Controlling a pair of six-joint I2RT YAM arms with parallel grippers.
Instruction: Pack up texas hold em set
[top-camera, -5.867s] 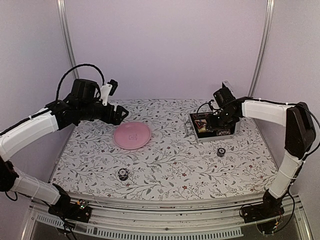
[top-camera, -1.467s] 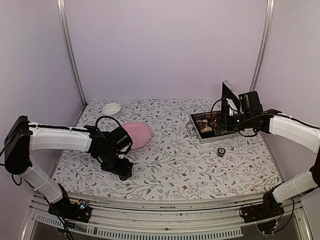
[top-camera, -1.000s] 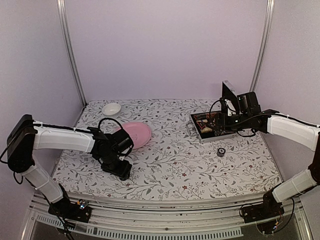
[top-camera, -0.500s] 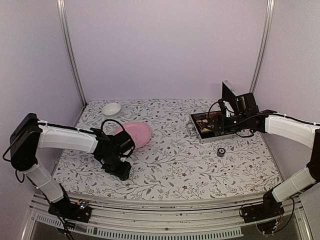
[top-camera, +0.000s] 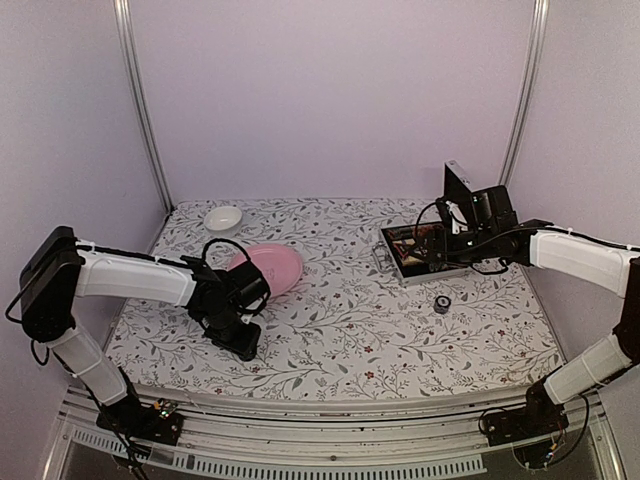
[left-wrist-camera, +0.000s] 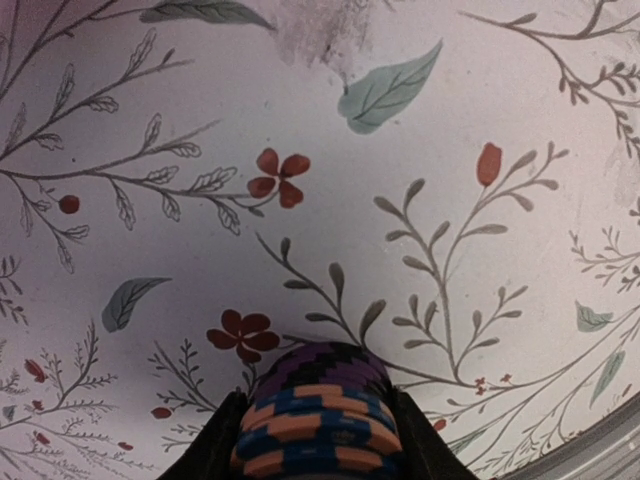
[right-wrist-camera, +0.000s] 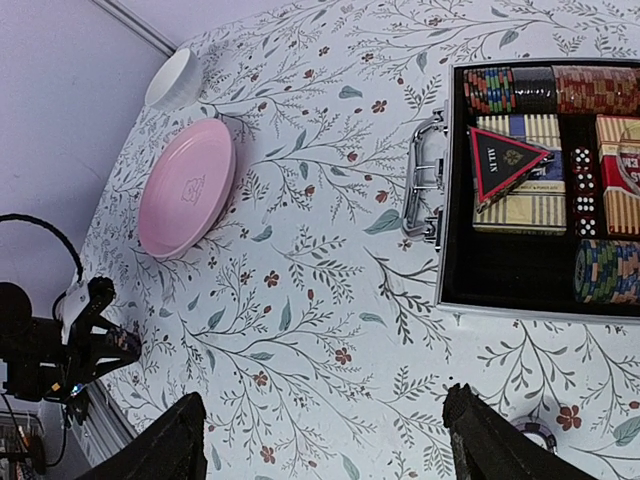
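The open silver case (top-camera: 425, 262) sits at the back right, its lid (top-camera: 458, 185) upright. In the right wrist view the case (right-wrist-camera: 520, 312) holds chip stacks (right-wrist-camera: 500, 88), card decks (right-wrist-camera: 520, 205) and a black triangular marker (right-wrist-camera: 505, 160). My right gripper (top-camera: 440, 245) (right-wrist-camera: 335, 440) hovers open near the case, with nothing between its fingers. A loose chip stack (top-camera: 441, 304) (right-wrist-camera: 535, 432) lies in front of the case. My left gripper (top-camera: 243, 345) (left-wrist-camera: 318, 445) is down at the table's front left, its fingers pressed on both sides of an orange, blue and purple chip stack (left-wrist-camera: 320, 420) that rests on the cloth.
A pink plate (top-camera: 268, 268) (right-wrist-camera: 185, 190) lies just behind the left gripper. A small white bowl (top-camera: 223, 217) (right-wrist-camera: 175, 78) stands at the back left. The table's front edge (left-wrist-camera: 590, 455) runs close to the left gripper. Metal posts rise at both back corners.
The left gripper's fingers have closed in around the chip stack after that arm came down to it. The right gripper has risen slightly and opened.
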